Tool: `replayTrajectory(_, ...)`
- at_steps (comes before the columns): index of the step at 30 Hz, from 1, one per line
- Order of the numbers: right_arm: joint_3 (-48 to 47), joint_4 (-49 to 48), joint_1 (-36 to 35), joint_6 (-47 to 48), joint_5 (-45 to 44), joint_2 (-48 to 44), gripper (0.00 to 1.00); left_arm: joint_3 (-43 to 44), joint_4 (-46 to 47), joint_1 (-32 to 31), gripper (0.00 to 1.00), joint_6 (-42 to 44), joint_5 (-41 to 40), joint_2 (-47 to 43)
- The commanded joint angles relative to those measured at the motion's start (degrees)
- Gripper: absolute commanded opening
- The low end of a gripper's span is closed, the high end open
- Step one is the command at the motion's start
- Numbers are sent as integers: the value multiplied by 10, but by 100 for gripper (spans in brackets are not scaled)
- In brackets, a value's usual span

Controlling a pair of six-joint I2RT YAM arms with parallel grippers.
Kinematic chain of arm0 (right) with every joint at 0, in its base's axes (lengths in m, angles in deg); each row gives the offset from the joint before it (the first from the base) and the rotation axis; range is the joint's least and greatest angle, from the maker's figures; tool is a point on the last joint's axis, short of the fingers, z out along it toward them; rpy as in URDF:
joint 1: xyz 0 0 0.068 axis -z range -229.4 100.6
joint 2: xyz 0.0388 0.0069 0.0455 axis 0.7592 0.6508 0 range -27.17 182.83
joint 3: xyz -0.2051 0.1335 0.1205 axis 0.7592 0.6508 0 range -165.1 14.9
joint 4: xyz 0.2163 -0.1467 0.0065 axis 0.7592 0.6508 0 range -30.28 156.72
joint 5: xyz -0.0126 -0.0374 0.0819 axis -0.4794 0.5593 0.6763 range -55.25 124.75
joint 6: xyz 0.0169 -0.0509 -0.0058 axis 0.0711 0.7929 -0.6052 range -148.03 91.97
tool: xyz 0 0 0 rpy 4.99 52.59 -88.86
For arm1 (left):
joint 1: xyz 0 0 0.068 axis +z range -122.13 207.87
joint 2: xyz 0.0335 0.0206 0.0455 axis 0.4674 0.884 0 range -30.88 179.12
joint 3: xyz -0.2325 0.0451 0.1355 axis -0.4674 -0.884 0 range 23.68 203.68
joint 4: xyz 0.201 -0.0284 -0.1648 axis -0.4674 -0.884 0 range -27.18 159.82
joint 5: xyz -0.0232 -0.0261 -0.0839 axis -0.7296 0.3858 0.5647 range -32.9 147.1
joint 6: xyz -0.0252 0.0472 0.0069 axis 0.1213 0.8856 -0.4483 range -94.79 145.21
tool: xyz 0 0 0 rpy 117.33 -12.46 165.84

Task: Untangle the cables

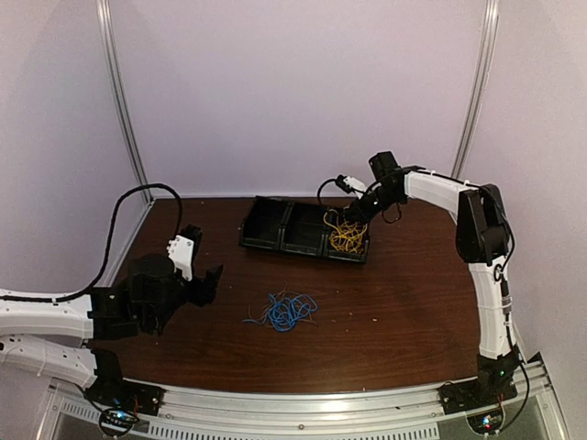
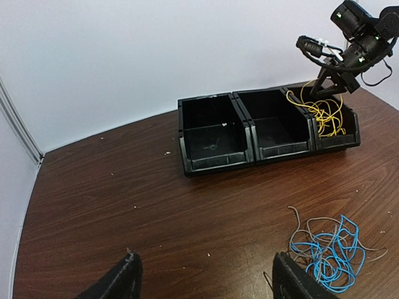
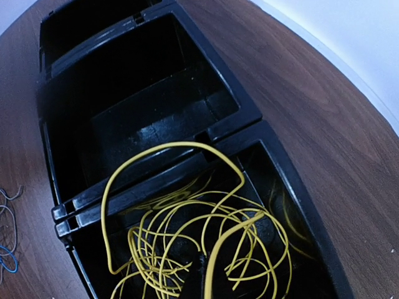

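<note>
A blue and grey cable tangle (image 1: 292, 312) lies loose on the table; in the left wrist view it (image 2: 327, 249) sits just right of my right finger. The yellow cables (image 1: 348, 236) are heaped in the right-hand bin and also show in the left wrist view (image 2: 324, 118) and the right wrist view (image 3: 187, 237). My left gripper (image 1: 204, 259) is open and empty, well above bare table (image 2: 209, 277) left of the blue tangle. My right gripper (image 1: 354, 214) hangs over the right bin (image 2: 333, 87); its dark fingertips look closed at bottom centre (image 3: 207, 274), with a yellow strand rising beside them.
Three joined black bins (image 1: 275, 240) stand at the back middle of the brown table; the left (image 2: 212, 134) and middle (image 2: 274, 124) ones hold no cables. Purple walls close in the back and sides. Small crumbs dot the wood.
</note>
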State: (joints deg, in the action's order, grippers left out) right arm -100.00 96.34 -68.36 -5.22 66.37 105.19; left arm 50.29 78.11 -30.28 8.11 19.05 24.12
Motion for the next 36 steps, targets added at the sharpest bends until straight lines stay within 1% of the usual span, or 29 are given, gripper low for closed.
replayTrajectory(1,10,27,-17,30,-50,13,0,7,37,3,73,-6,9,16)
replayTrajectory(7,7,40,-38,47,-89,24,0,10,40,2,73,-5,10,24)
replayTrajectory(16,-16,61,-68,49,-145,54,0,4,42,2,73,-11,10,19)
replayTrajectory(23,-18,79,-71,44,-181,38,0,-1,43,3,73,-13,8,13)
replayTrajectory(26,-21,97,-73,45,-197,17,7,-3,49,3,73,-12,8,14)
replayTrajectory(32,-29,144,-81,51,-221,-16,30,-3,56,3,73,-10,9,21)
replayTrajectory(36,-29,161,-85,49,-231,-39,36,-2,59,2,73,-8,10,26)
